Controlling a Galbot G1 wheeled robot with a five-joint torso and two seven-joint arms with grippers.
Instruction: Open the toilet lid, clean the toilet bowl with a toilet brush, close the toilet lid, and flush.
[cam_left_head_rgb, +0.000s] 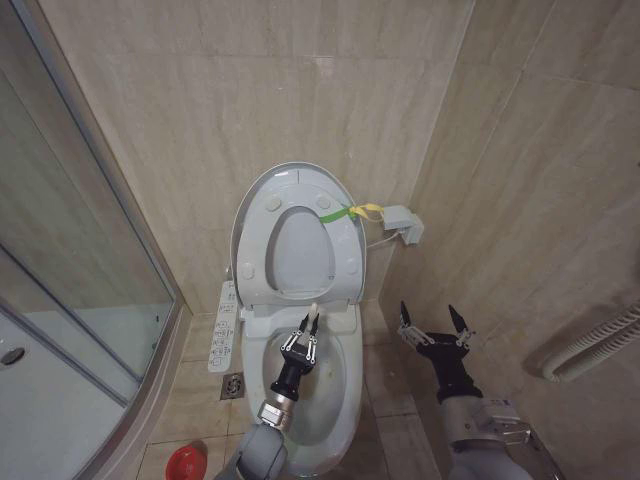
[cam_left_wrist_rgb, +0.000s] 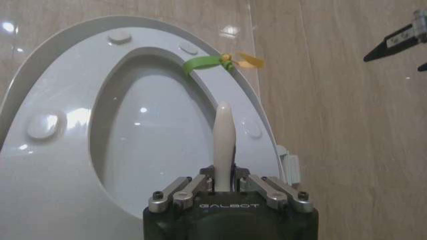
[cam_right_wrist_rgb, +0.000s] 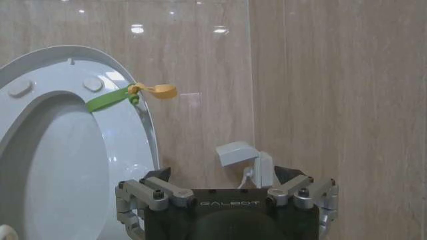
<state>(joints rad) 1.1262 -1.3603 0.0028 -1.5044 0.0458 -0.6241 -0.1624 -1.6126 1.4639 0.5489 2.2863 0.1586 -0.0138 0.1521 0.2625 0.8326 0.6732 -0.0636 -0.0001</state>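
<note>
Count by kind, placed relative to the toilet bowl (cam_left_head_rgb: 325, 395):

- Toilet bowl: one.
- Toilet lid (cam_left_head_rgb: 262, 200): one, upright behind the bowl; one seat ring (cam_left_head_rgb: 345, 255) raised against it.
- Strap loop (cam_left_head_rgb: 336, 214): one, green, on the ring's edge, with one yellow tag (cam_left_head_rgb: 368, 210).
- Toilet brush (cam_left_head_rgb: 312, 314): one white handle, over the bowl.
- Red cup holder (cam_left_head_rgb: 185, 462): one, on the floor left of the bowl.
- Button panel (cam_left_head_rgb: 224, 325): one, on the bowl's left side.
- Floor drain (cam_left_head_rgb: 232, 385): one, left of the bowl.
- Claws: two. Left claw (cam_left_head_rgb: 303, 338) over the bowl, right claw (cam_left_head_rgb: 436, 325) to its right.

The toilet lid (cam_left_head_rgb: 262, 192) stands raised (strap-looped), toilet brush (cam_left_head_rgb: 312, 312) upright over the toilet bowl (cam_left_head_rgb: 340, 385).
</note>
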